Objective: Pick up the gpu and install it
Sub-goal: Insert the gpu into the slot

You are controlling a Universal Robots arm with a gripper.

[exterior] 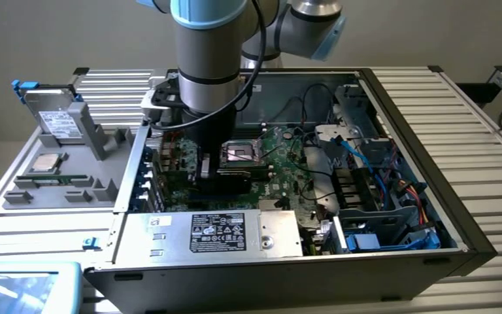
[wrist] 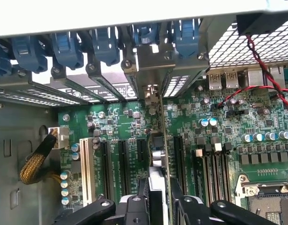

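Observation:
The gpu (wrist: 158,154) is seen edge-on in the wrist view, standing upright over the green motherboard (wrist: 218,117) between two black expansion slots (wrist: 122,164). Its silver end bracket (wrist: 153,61) reaches up to the rear slot openings of the case. My gripper (wrist: 158,206) is shut on the card, one black finger on each side. In the exterior view the gripper (exterior: 203,171) is low inside the open computer case (exterior: 460,216), and the gpu (exterior: 238,175) shows as a dark block just above the motherboard (exterior: 277,147), in front of the CPU socket (exterior: 240,152).
Blue retention clips (wrist: 101,42) line the rear slots. A red and black cable (wrist: 256,61) and braided yellow wires (wrist: 36,161) lie near the board. The power supply (exterior: 225,232) sits along the near edge of the case. A grey tray (exterior: 102,147) outside holds a hard drive (exterior: 57,121), CPU (exterior: 46,163) and RAM stick (exterior: 55,178).

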